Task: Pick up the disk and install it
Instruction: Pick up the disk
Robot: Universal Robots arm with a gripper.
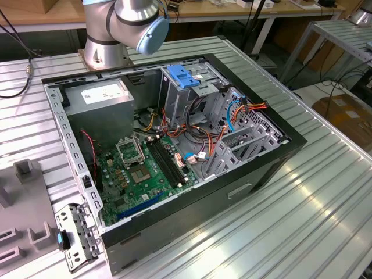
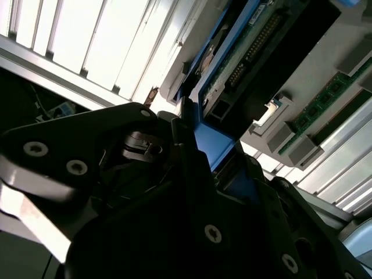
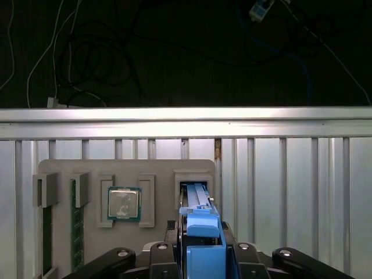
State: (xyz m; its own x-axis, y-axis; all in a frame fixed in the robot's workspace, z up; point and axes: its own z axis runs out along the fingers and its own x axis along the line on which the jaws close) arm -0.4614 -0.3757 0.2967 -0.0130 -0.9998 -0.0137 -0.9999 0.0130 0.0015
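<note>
Gripper (image 3: 203,258) pinched narrow on disk (image 3: 203,224) at its blue rail. The disk stands on edge in grey tray (image 3: 116,168) slot. Pull straight along slot, squarely, no side-load.

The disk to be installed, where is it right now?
In the first wrist view the disk stands on edge in the grey holder tray, beside the processor chip, the gripper closed on its blue rail.

Exterior view: high, angled down over the computer case (image 1: 192,216) on the slatted table (image 1: 325,192). First wrist view: straight down past the gripper (image 3: 200,256) onto the grey parts tray (image 3: 157,171) by the table's edge. Second wrist view: close, tilted, same tray.
</note>
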